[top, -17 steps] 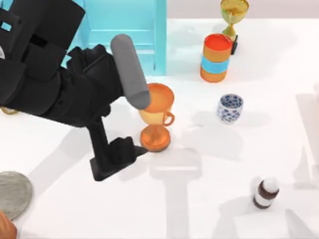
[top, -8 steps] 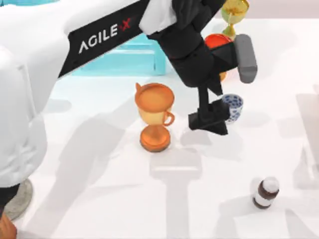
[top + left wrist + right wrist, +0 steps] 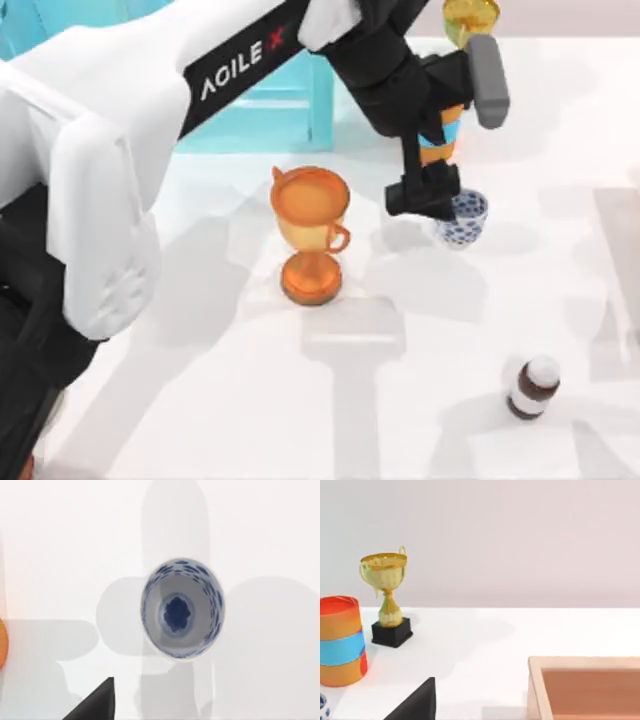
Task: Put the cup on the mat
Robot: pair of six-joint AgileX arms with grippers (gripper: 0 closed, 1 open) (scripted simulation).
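From the top view, my left arm, white and black with mostly white lettering, reaches from the left side across the table to the right half. The left gripper [image 3: 432, 196] hangs over the left edge of the small round white cup with dark blue patterning [image 3: 463, 219], and its black fingers [image 3: 424, 192] cover part of the cup's rim. How the fingers stand cannot be told here. The cup stands upright on the white table [image 3: 420, 400], right of the middle. Just behind it is the orange cylinder with a blue band [image 3: 441, 143], partly covered by the arm. The orange handled trophy goblet [image 3: 311, 232] stands near the middle of the table, well apart from the cup. A small brown bottle with a white cap [image 3: 532, 386] stands at the front right, a golden trophy [image 3: 469, 16] at the far edge, and a light blue rack [image 3: 285, 95] is behind the arm.

In the left wrist view, the camera looks straight down into the cup [image 3: 182, 608]: white inside, with a dark blue spot at the bottom. One black fingertip [image 3: 95, 704] is seen beside the cup, apart from it.

In the right wrist view, the golden trophy on a black base [image 3: 386, 596] and the orange cylinder [image 3: 341, 641] stand on the table, and a wooden box [image 3: 585, 687] is near. A black fingertip [image 3: 417, 704] of the right gripper shows at the edge; whether that gripper is open or closed I cannot tell.
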